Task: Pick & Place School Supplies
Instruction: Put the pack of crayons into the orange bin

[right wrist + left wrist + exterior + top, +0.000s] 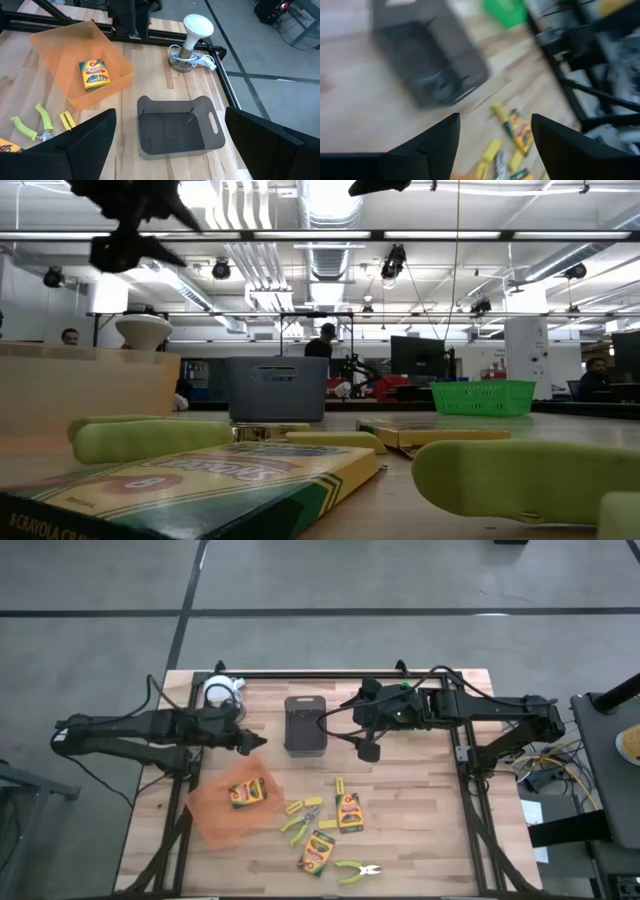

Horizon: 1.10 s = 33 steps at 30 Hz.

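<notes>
Wooden butcher-block tabletop with the supplies gathered toward its front edge. Translucent orange plastic tray near the front-left corner, holding one yellow-green crayon box with dark print; same box lying flat inside the tray in the right wrist view. Two further crayon boxes on bare wood near the middle of the front edge, among short yellow sticks and two lime-handled scissor-like tools. Dark grey plastic tray by the middle of the back edge, empty. White-topped metal object with a coiled cord at the back-left corner. Left gripper hovering between the dark tray and the orange tray, fingers parted, nothing between them. Right gripper raised just right of the dark tray, jaws spread wide, empty.
</notes>
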Tool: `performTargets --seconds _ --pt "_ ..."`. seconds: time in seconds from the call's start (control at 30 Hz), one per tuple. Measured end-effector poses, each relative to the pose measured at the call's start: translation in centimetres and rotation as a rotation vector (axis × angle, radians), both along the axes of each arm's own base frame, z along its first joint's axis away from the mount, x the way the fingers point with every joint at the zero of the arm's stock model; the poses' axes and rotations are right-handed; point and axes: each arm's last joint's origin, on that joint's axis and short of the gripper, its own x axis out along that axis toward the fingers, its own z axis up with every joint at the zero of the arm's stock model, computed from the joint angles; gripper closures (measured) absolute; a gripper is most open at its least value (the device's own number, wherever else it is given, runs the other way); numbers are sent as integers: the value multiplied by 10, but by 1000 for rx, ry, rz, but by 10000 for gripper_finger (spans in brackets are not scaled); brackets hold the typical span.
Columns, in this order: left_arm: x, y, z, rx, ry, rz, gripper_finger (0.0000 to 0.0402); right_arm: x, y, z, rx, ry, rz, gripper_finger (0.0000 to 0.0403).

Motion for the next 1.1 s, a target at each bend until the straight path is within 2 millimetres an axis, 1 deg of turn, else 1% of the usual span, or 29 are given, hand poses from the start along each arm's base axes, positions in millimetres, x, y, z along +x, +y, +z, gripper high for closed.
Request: performTargets --seconds 0.1,0.17,0.33,0.47,0.6,0.73,0.8,0.9,1.0,1.1 --pt "-1 -1 9 77 -78 -52 151 0 0 0 0 0 0 32" --pt "-5 -1 13 131 -100 -67 151 0 0 0 0 0 0 32" --pt "-12 1 17 391 -69 -111 151 0 0 0 0 0 0 32" --pt "-13 2 20 457 -84 -109 151 0 0 0 0 0 0 32" --pt "-12 -1 27 522 -151 -185 151 0 0 0 0 0 0 32" --pt "-17 -1 33 581 -216 -195 151 0 0 0 -5 0 3 32" --pt "-18 -2 30 582 -256 -202 151 1 0 1 -43 -4 26 32" --pt "-19 -4 18 582 -298 -254 151 2 0 3 -84 -17 50 32" --pt "-20 -5 6 571 -304 -293 151 3 0 4 -86 -31 51 32" --pt "-22 -5 4 553 -317 -284 151 3 0 4 -67 -37 40 32"
